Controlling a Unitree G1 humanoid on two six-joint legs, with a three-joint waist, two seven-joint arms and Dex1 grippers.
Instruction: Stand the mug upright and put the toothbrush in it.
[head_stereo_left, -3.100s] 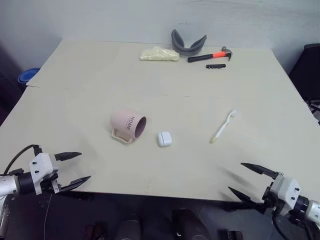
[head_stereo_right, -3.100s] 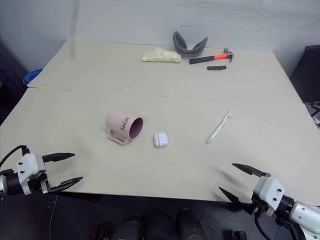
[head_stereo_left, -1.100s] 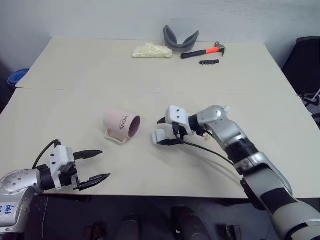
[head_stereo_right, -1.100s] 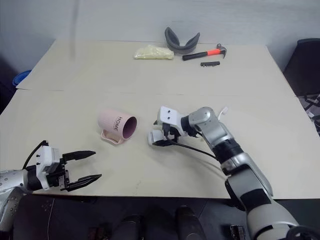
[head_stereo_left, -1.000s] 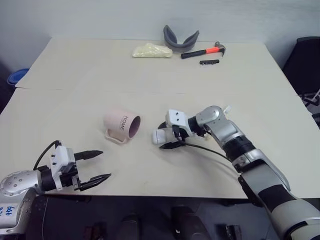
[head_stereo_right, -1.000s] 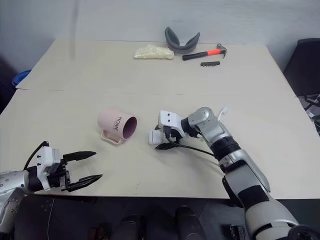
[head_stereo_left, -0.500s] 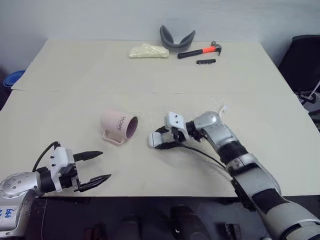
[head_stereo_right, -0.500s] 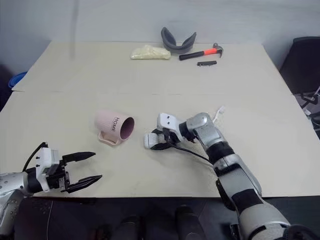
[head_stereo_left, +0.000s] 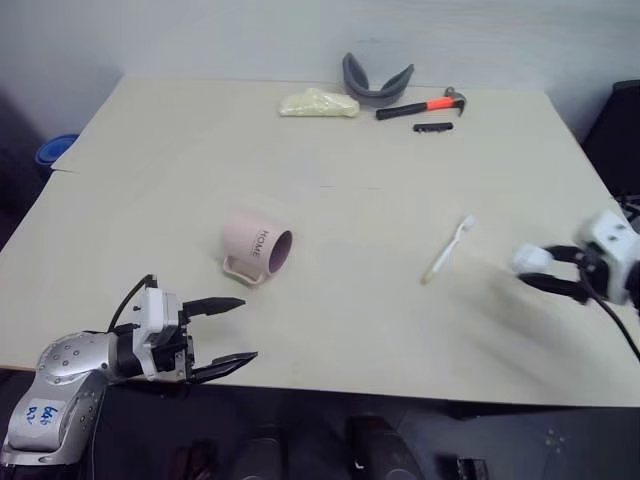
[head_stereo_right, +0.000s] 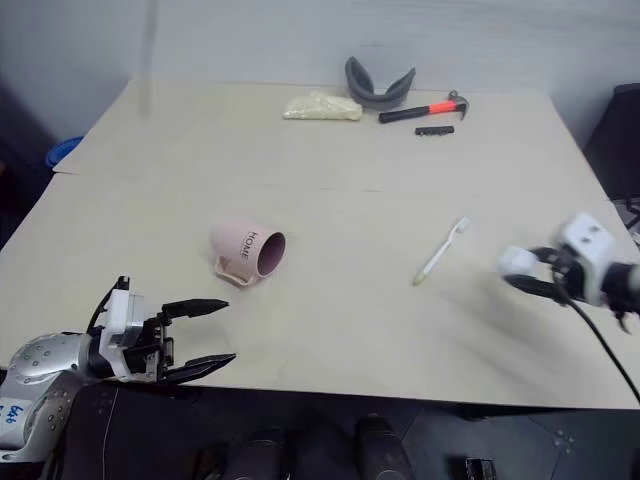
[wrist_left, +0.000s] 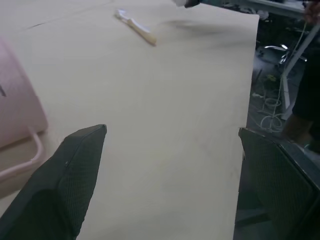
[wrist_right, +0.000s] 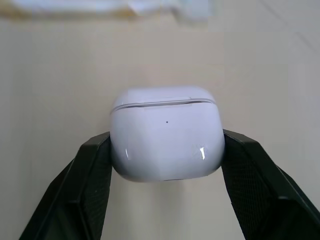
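Observation:
The pale pink mug (head_stereo_left: 258, 250) lies on its side in the middle of the table, its dark mouth facing right and its handle toward me. To its right the white toothbrush (head_stereo_left: 447, 250) lies flat, well apart from it. Near the front edge, short of the mug, my left gripper (head_stereo_left: 235, 330) is open and holds nothing; its wrist view shows the mug (wrist_left: 15, 100) and the toothbrush (wrist_left: 135, 27). At the far right, past the toothbrush, my right gripper (head_stereo_left: 528, 270) is shut on a small white earbud case (wrist_right: 167, 140), held above the table.
At the table's far edge lie an orange-handled hammer (head_stereo_left: 420, 108), a grey curved band (head_stereo_left: 375, 85), a yellow bundle (head_stereo_left: 318, 104) and a small black strip (head_stereo_left: 432, 127). A black chair (head_stereo_left: 625, 130) stands off the right side.
My right gripper has carried the earbud case from beside the mug far out to the right, past the toothbrush. My left gripper has drifted a little to the right. The camera has shifted back.

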